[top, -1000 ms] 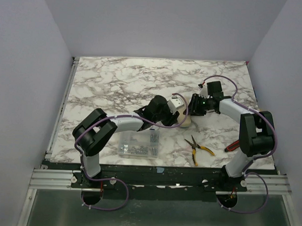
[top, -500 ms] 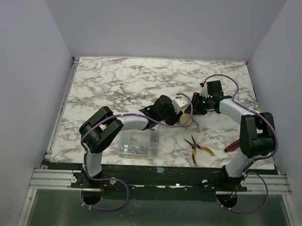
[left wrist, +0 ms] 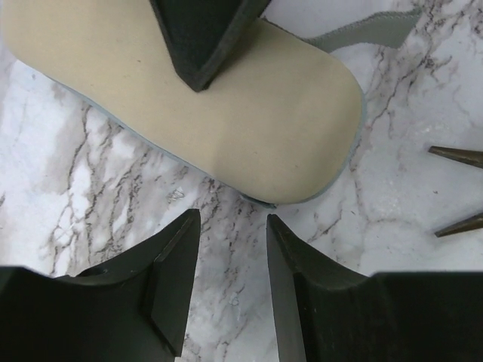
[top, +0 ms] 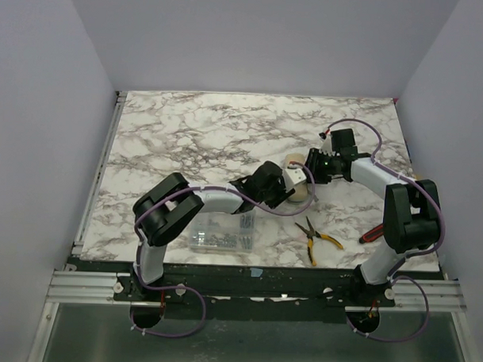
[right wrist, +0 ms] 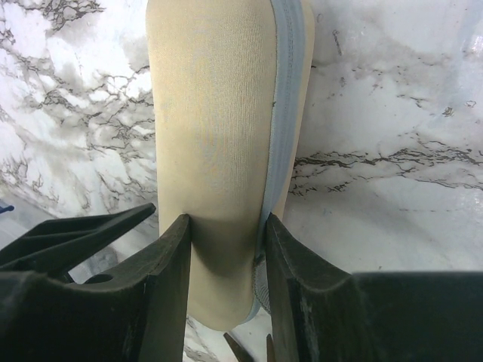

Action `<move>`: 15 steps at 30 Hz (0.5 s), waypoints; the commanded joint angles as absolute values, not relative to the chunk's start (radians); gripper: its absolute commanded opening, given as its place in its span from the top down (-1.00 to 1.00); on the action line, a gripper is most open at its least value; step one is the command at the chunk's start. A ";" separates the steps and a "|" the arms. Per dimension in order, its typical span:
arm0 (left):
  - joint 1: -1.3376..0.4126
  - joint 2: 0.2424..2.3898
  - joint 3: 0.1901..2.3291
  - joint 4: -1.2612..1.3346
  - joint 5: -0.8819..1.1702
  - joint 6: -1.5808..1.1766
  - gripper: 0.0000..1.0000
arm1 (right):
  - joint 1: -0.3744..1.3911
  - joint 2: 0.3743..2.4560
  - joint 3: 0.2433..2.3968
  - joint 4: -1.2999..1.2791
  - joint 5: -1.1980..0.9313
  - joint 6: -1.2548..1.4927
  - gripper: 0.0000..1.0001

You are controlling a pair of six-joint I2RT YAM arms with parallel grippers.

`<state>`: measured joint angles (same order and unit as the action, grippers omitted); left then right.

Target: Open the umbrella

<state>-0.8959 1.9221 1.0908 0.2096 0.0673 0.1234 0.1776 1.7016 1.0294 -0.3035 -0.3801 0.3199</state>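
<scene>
Box (top: 221,231) of screws: front of table (top: 187,139), left of centre.

Left gripper (left wrist: 232,219): jaws apart with bare marble between them, nothing held. Tips sit just beside the umbrella's edge.

Umbrella (left wrist: 249,128): lies flat on the marble, centre-right, between the two grippers. It is bundled in a smooth cream sleeve, an oblong with a rounded end. A pale grey-blue seam (right wrist: 285,98) runs along one side. A grey strap (left wrist: 362,32) trails onto the marble past the rounded end.

Right gripper (right wrist: 225,222): jaws clamped on the sleeve, one finger on each side, with the fabric pinched in slightly.

Pliers (top: 315,235): yellow handles, nearer the front, right of the umbrella and apart from it.
</scene>
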 commanded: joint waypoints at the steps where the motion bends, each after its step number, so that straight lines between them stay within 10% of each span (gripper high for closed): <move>1: -0.885 1.906 1.072 0.310 0.041 0.125 0.14 | 0.177 1.689 1.009 -0.344 -0.333 0.274 0.99; 15: -0.854 1.928 1.193 0.122 0.079 -0.218 0.01 | 0.178 1.645 0.963 -0.304 -0.302 0.310 0.99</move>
<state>-0.8692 1.9560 1.2030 0.1459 0.0437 -0.0719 0.1730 1.6619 0.9970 -0.2893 -0.3592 0.3138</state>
